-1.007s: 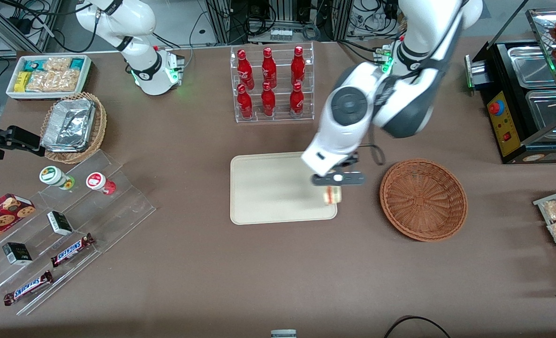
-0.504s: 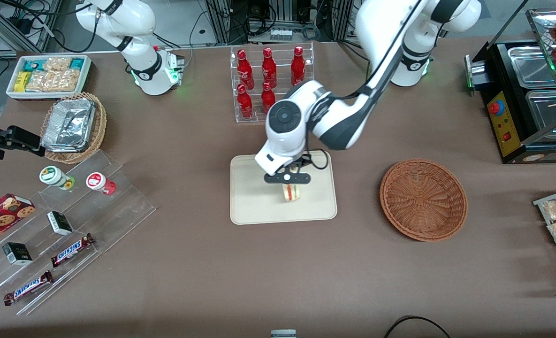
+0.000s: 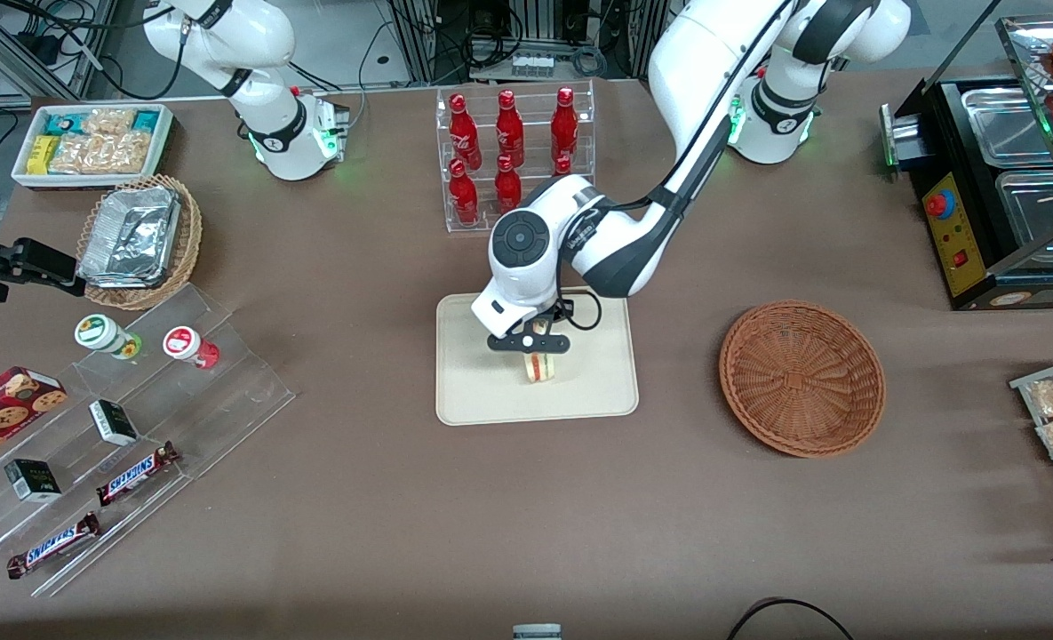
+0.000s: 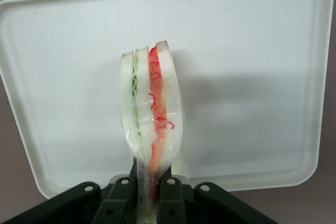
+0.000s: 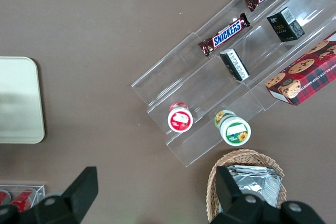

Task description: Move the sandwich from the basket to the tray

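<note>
My left gripper (image 3: 533, 348) is shut on the sandwich (image 3: 539, 366), a wrapped wedge of pale bread with red and green filling, and holds it over the middle of the cream tray (image 3: 473, 391). In the left wrist view the sandwich (image 4: 150, 108) is pinched upright between the two black fingers (image 4: 171, 200), with the tray (image 4: 252, 51) close beneath it. I cannot tell whether the sandwich touches the tray. The round reddish-brown wicker basket (image 3: 801, 378) stands empty beside the tray, toward the working arm's end of the table.
A clear rack of red bottles (image 3: 513, 160) stands farther from the front camera than the tray. A tan basket with a foil container (image 3: 139, 240), a white snack box (image 3: 91, 142) and a clear stepped shelf with snacks (image 3: 117, 427) lie toward the parked arm's end. A black food warmer (image 3: 997, 178) stands at the working arm's end.
My gripper has carried the sandwich from the tray's edge nearest the basket to over the tray's middle, and lower.
</note>
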You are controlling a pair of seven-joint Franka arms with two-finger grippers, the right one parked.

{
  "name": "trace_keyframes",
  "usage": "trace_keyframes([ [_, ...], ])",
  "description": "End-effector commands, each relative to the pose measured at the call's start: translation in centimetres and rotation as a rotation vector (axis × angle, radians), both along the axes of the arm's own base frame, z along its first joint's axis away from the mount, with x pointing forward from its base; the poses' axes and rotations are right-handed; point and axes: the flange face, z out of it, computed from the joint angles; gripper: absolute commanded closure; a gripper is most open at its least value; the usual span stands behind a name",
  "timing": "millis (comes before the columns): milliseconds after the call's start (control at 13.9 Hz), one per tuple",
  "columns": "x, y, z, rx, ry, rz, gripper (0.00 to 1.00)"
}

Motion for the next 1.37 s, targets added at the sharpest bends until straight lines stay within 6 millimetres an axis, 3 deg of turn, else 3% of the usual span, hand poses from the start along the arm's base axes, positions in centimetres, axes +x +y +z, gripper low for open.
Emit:
trace_keyframes([
  [0, -0.8, -1.2, -0.6, 0.008, -0.009, -0.009, 1.0],
  [432, -1.1, -1.1, -2.9, 0.03, 0.013, -0.011, 0.99],
  [576, -1.2, -1.1, -3.4, 0.032, 0.023, -0.007, 0.65],
  [647, -1.3, -1.2, -3.5, 0.032, 0.023, -0.009, 0.58],
  [863, -1.2, -1.2, -3.2, 0.032, 0.018, -0.011, 0.05],
  [1007, -0.7, -1.0, -2.0, 0.021, 0.012, 0.001, 0.01],
  [1295, 0.5, 0.5, 3.5, 0.014, -0.011, 0.061, 0.01],
])
